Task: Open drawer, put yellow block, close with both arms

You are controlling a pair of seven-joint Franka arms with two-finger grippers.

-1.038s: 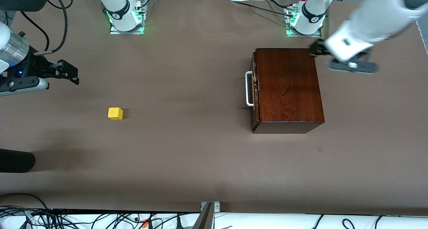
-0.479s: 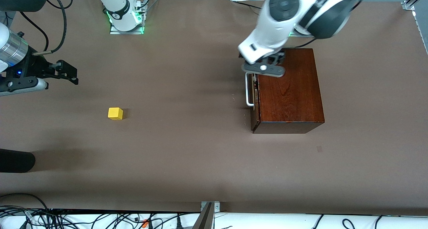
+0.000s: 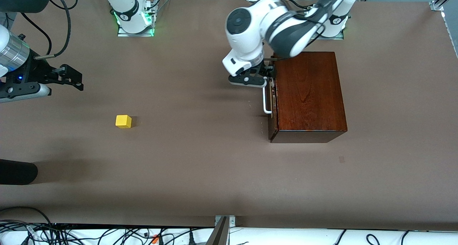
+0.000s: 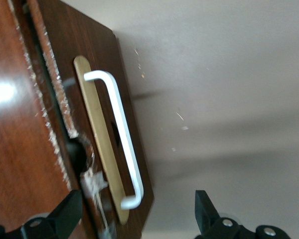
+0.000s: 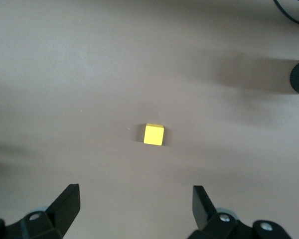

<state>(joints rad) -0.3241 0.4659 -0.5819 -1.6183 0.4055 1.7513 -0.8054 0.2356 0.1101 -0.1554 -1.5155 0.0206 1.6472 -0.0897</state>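
The dark mahogany box [image 3: 307,94] stands toward the left arm's end of the table. Its drawer [image 3: 272,98] looks shut, and the white handle [image 3: 265,99] faces the right arm's end. My left gripper [image 3: 264,76] is open at the handle's end farther from the front camera. In the left wrist view the handle [image 4: 122,134] has one end between the spread fingers of my left gripper [image 4: 137,214]. The yellow block [image 3: 123,121] lies alone toward the right arm's end. My right gripper [image 3: 79,80] waits open above the table; in its wrist view the block [image 5: 153,134] lies ahead of the open gripper [image 5: 134,204].
A black rounded object [image 3: 16,171] juts in at the table's edge on the right arm's end, nearer to the front camera than the block. Cables [image 3: 107,234] lie along the front edge. The brown table [image 3: 196,148] spreads between block and box.
My left arm has swung from beside the box's end, across the top of the box, down to the drawer handle. The right arm, block and box have not moved.
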